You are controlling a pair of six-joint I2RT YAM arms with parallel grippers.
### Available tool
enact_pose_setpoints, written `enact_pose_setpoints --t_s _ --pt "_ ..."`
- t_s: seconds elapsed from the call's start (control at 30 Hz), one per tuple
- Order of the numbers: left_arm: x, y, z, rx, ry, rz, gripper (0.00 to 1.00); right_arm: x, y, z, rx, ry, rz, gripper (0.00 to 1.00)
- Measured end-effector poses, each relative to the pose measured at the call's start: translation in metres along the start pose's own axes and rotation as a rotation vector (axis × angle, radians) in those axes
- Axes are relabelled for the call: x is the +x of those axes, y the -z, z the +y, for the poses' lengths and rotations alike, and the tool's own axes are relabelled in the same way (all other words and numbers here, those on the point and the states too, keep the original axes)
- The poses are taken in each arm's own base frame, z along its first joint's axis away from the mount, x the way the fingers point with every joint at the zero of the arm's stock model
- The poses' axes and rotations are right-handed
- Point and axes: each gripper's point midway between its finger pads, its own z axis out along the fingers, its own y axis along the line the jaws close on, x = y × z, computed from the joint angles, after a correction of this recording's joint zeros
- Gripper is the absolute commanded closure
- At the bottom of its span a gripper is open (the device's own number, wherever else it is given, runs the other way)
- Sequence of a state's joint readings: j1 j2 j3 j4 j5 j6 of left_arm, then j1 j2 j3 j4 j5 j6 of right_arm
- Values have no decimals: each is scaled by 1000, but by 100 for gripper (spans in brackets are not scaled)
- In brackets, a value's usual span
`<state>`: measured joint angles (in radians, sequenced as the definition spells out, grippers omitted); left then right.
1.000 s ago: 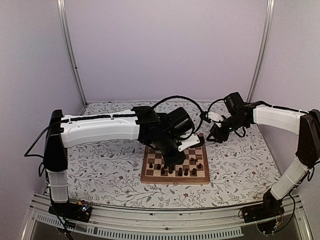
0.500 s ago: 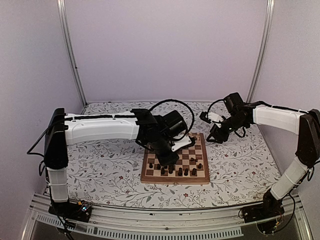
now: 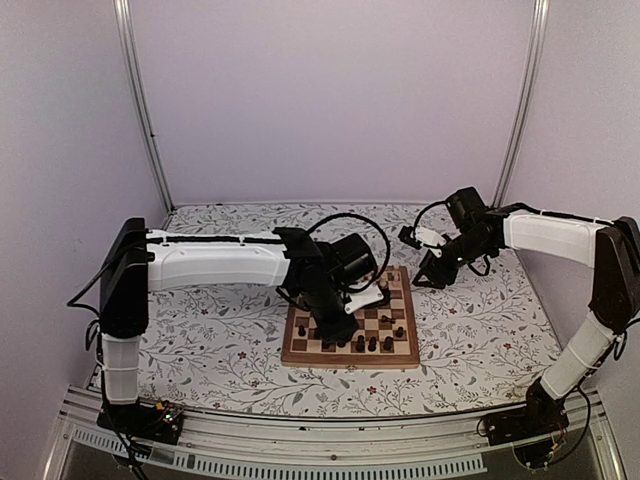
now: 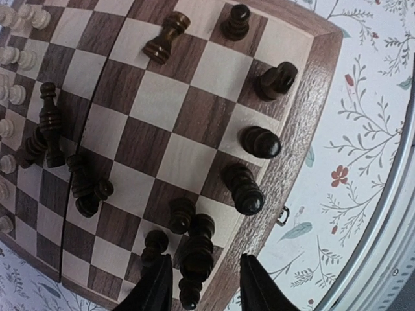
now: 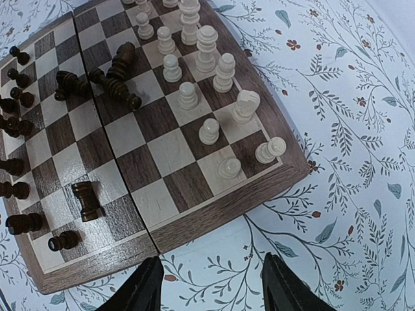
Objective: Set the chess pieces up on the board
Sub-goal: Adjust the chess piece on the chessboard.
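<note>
The board [image 3: 350, 362] lies mid-table. My left gripper [image 3: 335, 325] hangs low over its near-left part. In the left wrist view this gripper [image 4: 200, 285] is open around a tall dark piece [image 4: 194, 256] standing in the board's [image 4: 305, 97] edge row, with a clear gap to the right finger [image 4: 256, 285]. More dark pieces [image 4: 259, 141] stand along that edge; others [image 4: 45, 129] lie toppled mid-board. My right gripper [image 3: 430, 272] hovers open and empty off the far right corner. Its wrist view shows the gripper [image 5: 217, 291] over tablecloth, near pale pieces [image 5: 207, 48] in rows.
A dark rook [image 5: 86, 201] sits alone near the seam. Several dark pieces [image 5: 117, 81] lie on their sides mid-board. The floral tablecloth [image 3: 210, 330] surrounds the board. Metal frame posts [image 3: 140, 110] and white walls enclose the table.
My left arm has drawn back toward the board's near-left part and its jaws have opened a little around the dark piece. The right arm has not moved.
</note>
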<state>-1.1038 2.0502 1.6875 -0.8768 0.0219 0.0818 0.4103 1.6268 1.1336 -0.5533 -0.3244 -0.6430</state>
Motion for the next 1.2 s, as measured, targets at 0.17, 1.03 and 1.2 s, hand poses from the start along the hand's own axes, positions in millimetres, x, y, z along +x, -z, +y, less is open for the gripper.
enact_pose_setpoints --t_s 0.17,1.03,1.2 --pt "3 -6 -1 8 0 14 65 1 -2 0 -3 -2 4 45" --pt "5 -11 -9 53 -1 27 87 4 -4 1 -12 -6 14 45" --pt "6 -11 -9 53 0 28 78 5 -5 2 -13 -7 16 45"
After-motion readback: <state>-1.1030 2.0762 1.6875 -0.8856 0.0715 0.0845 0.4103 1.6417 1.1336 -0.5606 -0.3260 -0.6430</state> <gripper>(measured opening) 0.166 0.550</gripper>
